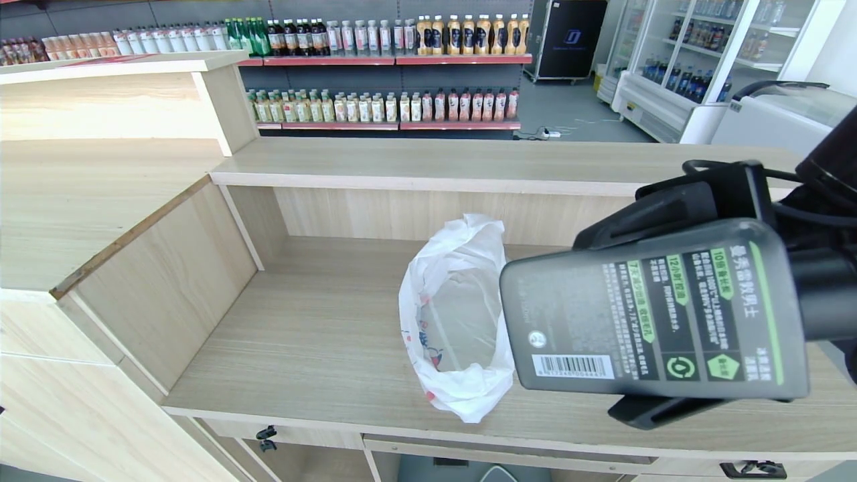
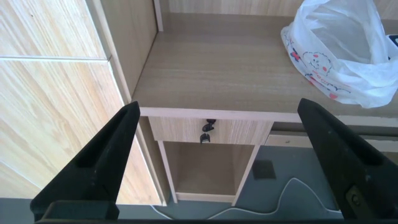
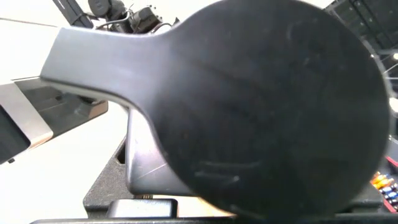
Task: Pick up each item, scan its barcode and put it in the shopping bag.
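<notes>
A: What is the big wooden bench (image 1: 321,335) carrying?
B: The white shopping bag (image 1: 455,321). Its mouth is gaping, maybe so things can drop in.
A: And the dark bottle (image 1: 656,314)?
B: The right fingers (image 1: 669,207) are squeezing it, up in the air beside the bag.
A: The left fingers (image 2: 106,155)?
B: They are hanging wide apart, holding nothing, near the bench's front edge.
A: Why is the bottle lying sideways?
B: Maybe so its little barcode (image 1: 572,366) is facing up for scanning.
</notes>
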